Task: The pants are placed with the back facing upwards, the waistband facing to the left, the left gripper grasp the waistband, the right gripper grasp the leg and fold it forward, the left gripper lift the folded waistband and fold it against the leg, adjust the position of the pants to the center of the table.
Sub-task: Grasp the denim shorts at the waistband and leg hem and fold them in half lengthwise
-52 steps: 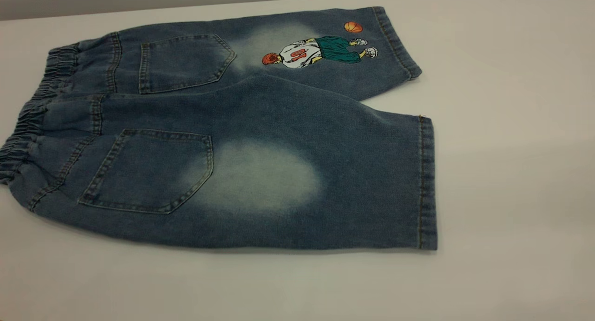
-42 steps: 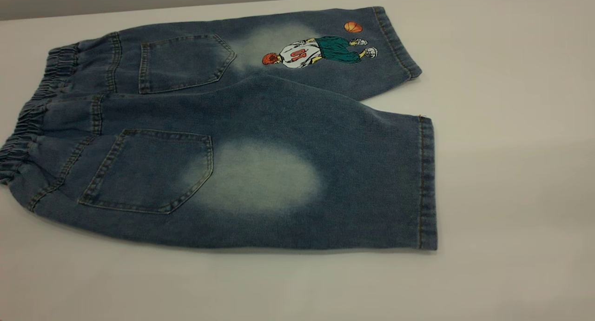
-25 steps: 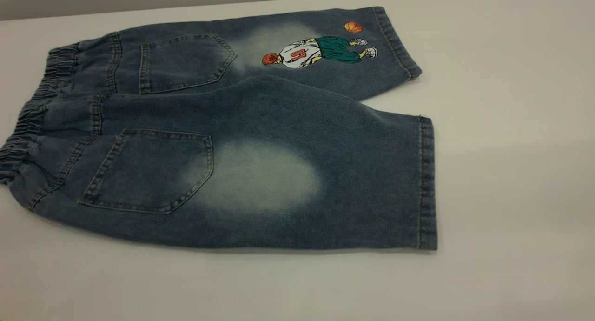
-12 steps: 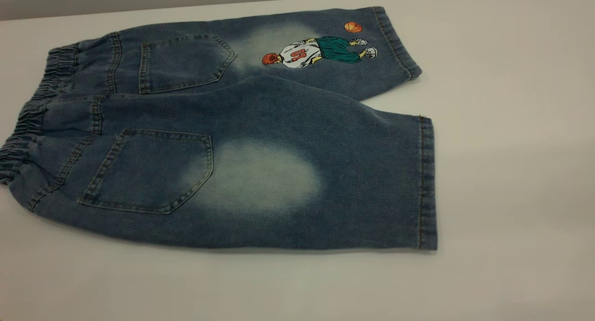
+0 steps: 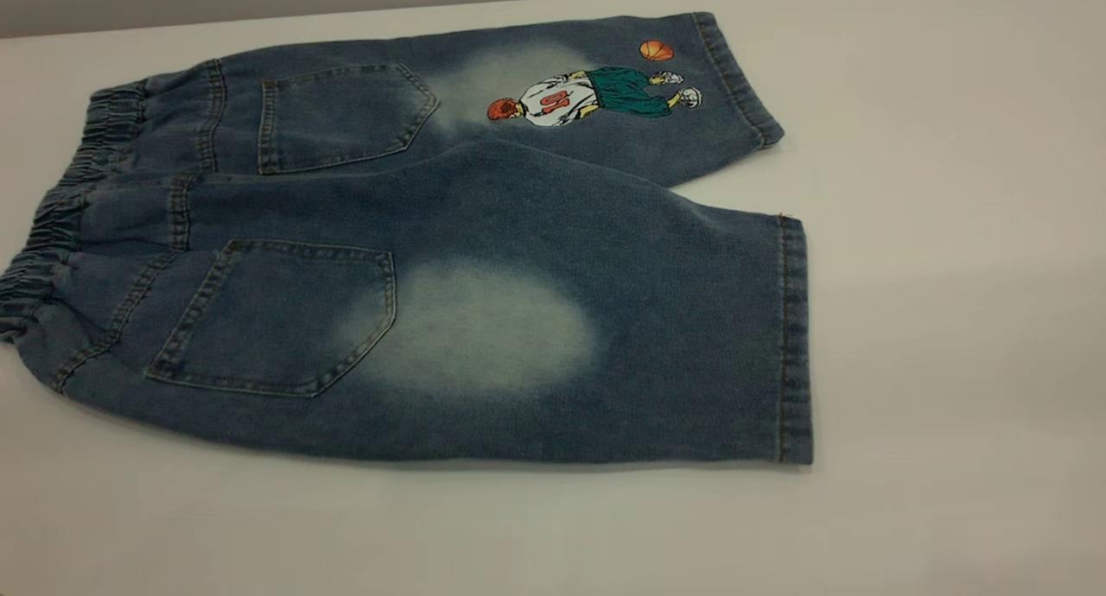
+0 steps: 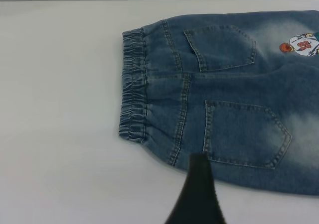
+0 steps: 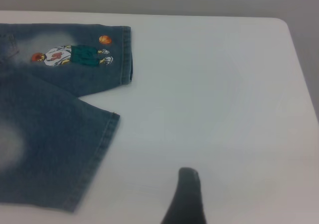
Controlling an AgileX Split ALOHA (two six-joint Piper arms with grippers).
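Nothing is changing from a moment ago: the pants (image 5: 432, 250) are lying flat, unfolded, on the table (image 5: 950, 233), waistband (image 5: 52, 225) leftward. Only one dark finger of the left gripper (image 6: 199, 194) is showing near the waistband, and one of the right gripper (image 7: 185, 196) beyond the leg (image 5: 605, 354); whether either claw is open, I cannot tell. Folding is not yet starting.

Pants (image 5: 484, 259) flat on table (image 5: 950, 233) — waistband (image 5: 52, 225) left, leg (image 5: 691, 345) front-right

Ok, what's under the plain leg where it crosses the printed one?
The leg overlaps the inner edge of the printed leg near the crotch; beneath that only the table shows around the pants. What the overlap covers can't be seen.
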